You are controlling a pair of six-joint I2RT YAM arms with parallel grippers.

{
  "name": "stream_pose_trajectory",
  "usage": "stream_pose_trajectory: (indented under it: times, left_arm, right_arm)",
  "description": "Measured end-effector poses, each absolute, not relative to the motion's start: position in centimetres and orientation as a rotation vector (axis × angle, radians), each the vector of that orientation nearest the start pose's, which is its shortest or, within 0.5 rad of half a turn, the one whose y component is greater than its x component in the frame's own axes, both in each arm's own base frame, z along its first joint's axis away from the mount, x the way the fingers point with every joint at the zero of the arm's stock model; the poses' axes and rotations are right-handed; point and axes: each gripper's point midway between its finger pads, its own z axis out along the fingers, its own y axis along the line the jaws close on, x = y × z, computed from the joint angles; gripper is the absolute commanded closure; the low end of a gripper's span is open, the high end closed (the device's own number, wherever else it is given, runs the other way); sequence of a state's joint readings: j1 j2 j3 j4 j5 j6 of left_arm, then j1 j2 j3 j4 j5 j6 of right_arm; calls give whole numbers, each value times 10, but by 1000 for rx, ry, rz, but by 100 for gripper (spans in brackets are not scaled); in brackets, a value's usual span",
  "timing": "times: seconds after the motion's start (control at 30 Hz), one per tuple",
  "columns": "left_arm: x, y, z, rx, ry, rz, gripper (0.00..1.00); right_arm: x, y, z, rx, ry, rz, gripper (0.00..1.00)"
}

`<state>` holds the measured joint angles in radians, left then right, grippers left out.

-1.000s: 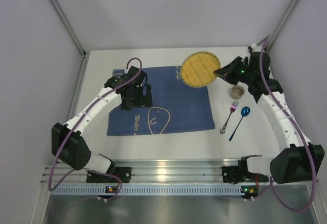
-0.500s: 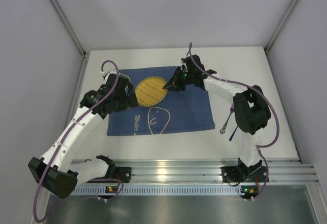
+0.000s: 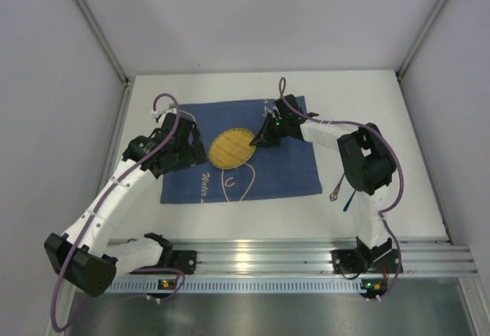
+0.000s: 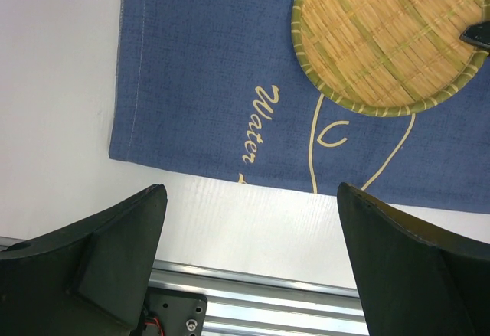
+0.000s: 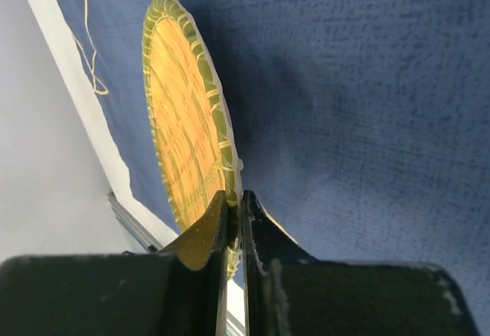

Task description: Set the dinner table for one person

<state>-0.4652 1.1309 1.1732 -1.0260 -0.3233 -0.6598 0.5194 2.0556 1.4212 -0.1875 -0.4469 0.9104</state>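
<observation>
Right end effector (image 5: 233,198) clamps the plate (image 5: 184,122) rim above the dinner table (image 3: 367,106); left end effector (image 4: 251,194) gapes.

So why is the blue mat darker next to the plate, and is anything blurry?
Right wrist view: the plate, pinched by the right hand, blocks the light, so a soft shadow falls on the mat beside it. Left wrist view: the writing looks sharp; the left hand shows as two big dark fingers. Top view: a little glare on the metal rail.
</observation>
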Motion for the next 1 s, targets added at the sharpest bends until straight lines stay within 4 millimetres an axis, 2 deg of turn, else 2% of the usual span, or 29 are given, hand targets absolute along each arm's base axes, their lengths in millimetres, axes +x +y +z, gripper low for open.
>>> stream_pose_trajectory:
  times: [0.03, 0.13, 0.23, 0.4, 0.47, 0.53, 0.57, 0.63, 0.67, 0.73, 0.77, 0.8, 0.87, 0.93, 1.0]
  left_arm:
    - [248, -89, 197, -362, 2459, -54, 2]
    - [252, -91, 194, -358, 2473, -43, 2]
    - [256, -94, 193, -351, 2485, -36, 2]
    - [261, -99, 193, -337, 2498, -46, 2]
    - [262, -100, 192, -326, 2504, -48, 2]
    - [264, -103, 192, -313, 2510, -53, 2]
    - [266, -104, 192, -307, 2512, -58, 2]
    - [270, -108, 193, -296, 2506, -80, 2]
    - [271, -111, 193, -290, 2506, -93, 2]
    - [274, -117, 194, -279, 2496, -134, 2]
    - [277, -121, 193, -274, 2489, -161, 2]
    - [279, -125, 191, -270, 2484, -182, 2]
    - [282, -131, 183, -260, 2494, -210, 2]
    - [288, -140, 174, -246, 2514, -229, 2]
    - [297, -150, 161, -229, 2546, -241, 2]
  right_arm:
    - [385, 340, 69, 283, 2636, 1117, 83]
    - [384, 335, 64, 264, 2644, 1092, 58]
    - [384, 333, 62, 236, 2646, 1074, 45]
    - [386, 323, 63, 233, 2649, 1052, 38]
    - [386, 315, 73, 232, 2636, 1044, 37]
    - [387, 296, 95, 239, 2607, 1037, 34]
    - [390, 283, 110, 248, 2579, 1029, 34]
    - [402, 241, 149, 294, 2483, 1019, 32]
    - [410, 211, 170, 335, 2422, 995, 31]
    - [425, 129, 212, 454, 2270, 892, 28]
    - [426, 92, 224, 509, 2217, 824, 28]
    - [425, 47, 234, 588, 2163, 729, 28]
    - [413, -10, 236, 696, 2133, 584, 28]
    - [399, -32, 220, 762, 2185, 523, 30]
    - [387, -41, 186, 831, 2294, 495, 30]
